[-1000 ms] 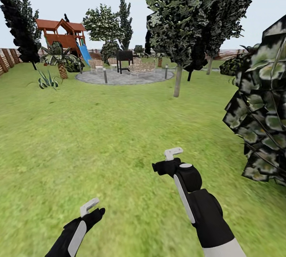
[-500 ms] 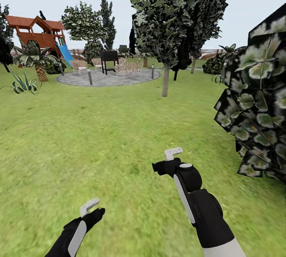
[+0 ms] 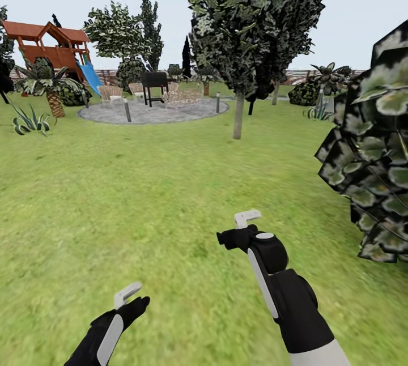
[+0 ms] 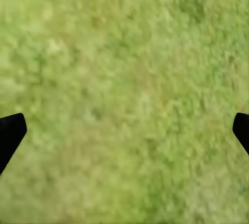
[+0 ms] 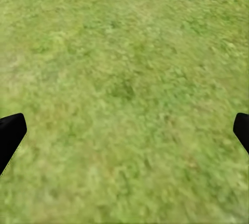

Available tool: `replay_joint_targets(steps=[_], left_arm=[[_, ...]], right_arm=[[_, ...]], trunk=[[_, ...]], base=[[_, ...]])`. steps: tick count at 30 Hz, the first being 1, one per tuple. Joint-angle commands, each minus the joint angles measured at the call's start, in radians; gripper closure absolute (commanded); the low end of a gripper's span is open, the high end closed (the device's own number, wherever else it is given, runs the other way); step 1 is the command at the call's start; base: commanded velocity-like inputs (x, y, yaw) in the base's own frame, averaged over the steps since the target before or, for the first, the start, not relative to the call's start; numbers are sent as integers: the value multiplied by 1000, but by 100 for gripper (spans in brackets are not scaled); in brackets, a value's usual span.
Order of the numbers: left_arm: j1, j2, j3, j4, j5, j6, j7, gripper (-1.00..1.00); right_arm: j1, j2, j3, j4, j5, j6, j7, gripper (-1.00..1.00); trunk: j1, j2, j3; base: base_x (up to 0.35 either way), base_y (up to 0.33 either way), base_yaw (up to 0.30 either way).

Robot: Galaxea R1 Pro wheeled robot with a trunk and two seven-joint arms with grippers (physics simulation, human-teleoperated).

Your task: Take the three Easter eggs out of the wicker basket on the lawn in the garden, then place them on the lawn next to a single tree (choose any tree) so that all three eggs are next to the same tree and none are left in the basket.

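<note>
Green lawn (image 3: pixel 141 184) is spread below both arms, a pale-trunked tree (image 3: pixel 238 116) is seen ahead near a grey gravel circle (image 3: pixel 153 111), and the left tool (image 4: pixel 124 135) and right tool (image 5: pixel 124 135) are held apart, empty.

Matt mottled grass lawn (image 3: pixel 141 184), grey gravel circle (image 3: pixel 153 112), wooden red-brown playhouse (image 3: pixel 54 46).

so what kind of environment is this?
A simulated backyard garden, by the look of it: open lawn, a pale-trunked tree ahead, a gravel patio circle with chairs, and a wooden play set with a blue slide by the fence.
</note>
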Motion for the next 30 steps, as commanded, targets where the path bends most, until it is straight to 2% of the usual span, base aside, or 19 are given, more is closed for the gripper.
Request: replay_joint_targets(steps=[1, 10, 16, 19, 20, 23, 26, 30], left_arm=[[0, -1, 2, -2, 11, 5, 5, -100], [1, 1, 7, -3, 12, -2, 4, -100], [4, 2, 11, -3, 23, -3, 2, -100], [11, 4, 14, -5, 62, -3, -6, -100], [15, 11, 14, -6, 92, -2, -23, -100], [20, 30, 14, -8, 129, 1, -64, -100], [27, 47, 13, -8, 153, 4, -107, -100], [32, 55, 13, -8, 166, 5, -130, -100]], right_arm=[[-1, 0, 1, -1, 6, 5, 0, -100], [-1, 1, -1, -2, 6, 6, 1, -100], [-1, 0, -1, -2, 6, 6, 1, -100], [-1, 0, -1, -2, 6, 6, 1, -100], [-1, 0, -1, -2, 6, 6, 1, -100], [-1, 0, -1, -2, 6, 6, 1, -100], [-1, 0, 0, -2, 6, 6, 1, -100], [-1, 0, 1, -2, 6, 6, 1, -100]], trunk=[[0, -1, -1], [0, -1, -1], [0, -1, -1], [0, -1, -1], [0, -1, -1], [0, -1, -1], [0, -1, -1], [0, -1, -1]], base=[[236, 257, -2], [229, 262, -10], [201, 279, -159], [185, 285, -236], [180, 287, -251], [179, 287, -244], [177, 288, -169], [176, 288, -61]])
